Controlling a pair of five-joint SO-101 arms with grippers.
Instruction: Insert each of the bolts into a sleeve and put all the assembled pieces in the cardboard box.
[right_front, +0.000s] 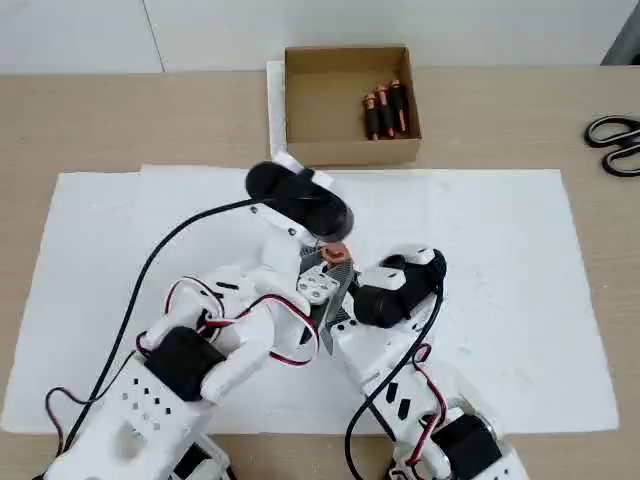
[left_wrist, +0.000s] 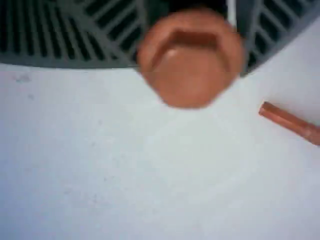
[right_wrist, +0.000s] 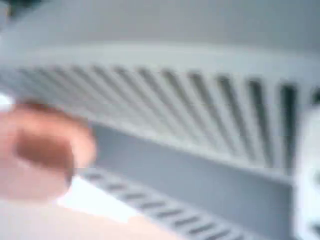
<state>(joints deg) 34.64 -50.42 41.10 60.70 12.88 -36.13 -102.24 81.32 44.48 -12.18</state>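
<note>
A round copper-coloured piece (right_front: 337, 253) hangs over the middle of the white paper, where both arms meet. In the left wrist view this piece (left_wrist: 189, 57) sits end-on between ribbed grey fingers (left_wrist: 75, 35), and my left gripper (right_front: 336, 266) is shut on it. A thin copper bolt (left_wrist: 290, 122) lies flat on the paper close by. My right gripper (right_front: 326, 298) is pressed up against the left one from the right. Its wrist view has a blurred copper shape (right_wrist: 45, 150) beside a ribbed grey surface. The cardboard box (right_front: 300, 100) stands at the back with three assembled pieces (right_front: 385, 108).
White paper (right_front: 500, 270) covers the middle of the wooden table. Scissors (right_front: 615, 143) lie at the far right edge. Cables (right_front: 150, 270) trail from the arms over the front left of the paper.
</note>
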